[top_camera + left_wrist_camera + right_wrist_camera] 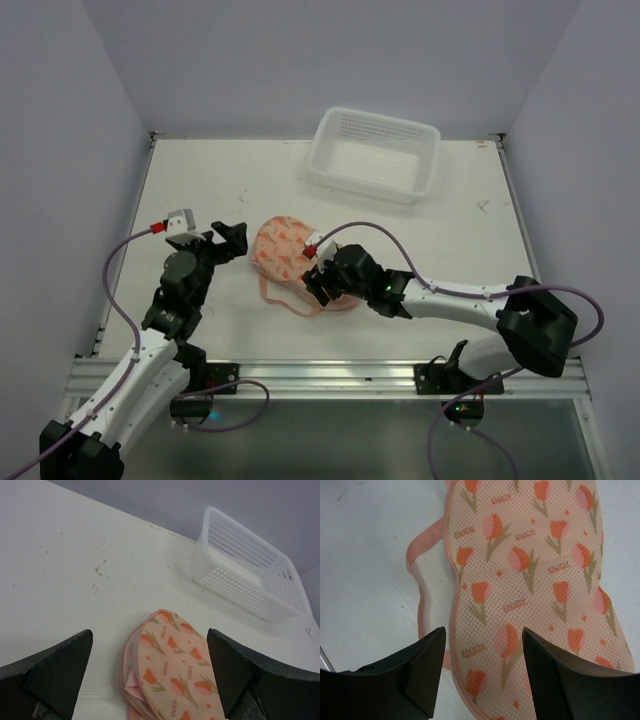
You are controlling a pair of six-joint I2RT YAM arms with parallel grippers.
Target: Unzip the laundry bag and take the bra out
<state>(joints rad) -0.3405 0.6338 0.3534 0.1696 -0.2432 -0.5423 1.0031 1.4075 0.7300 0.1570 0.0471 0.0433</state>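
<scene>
The laundry bag [283,250] lies mid-table, peach with red-orange tulip prints. Its side looks closed in the left wrist view [175,670], where a fold of plain light-pink fabric is part of the bag, and no bra shows. A pink carrying strap loops loose onto the table beside the bag [530,580]. My left gripper [232,240] is open and empty just left of the bag, with its jaws spread either side of it in the wrist view [150,677]. My right gripper [318,280] is open above the bag's near end [482,680], holding nothing.
A white plastic lattice basket [375,152] stands at the back right, also in the left wrist view [250,565]. The table's metal rail [330,375] runs along the near edge. Grey walls close in the sides and back.
</scene>
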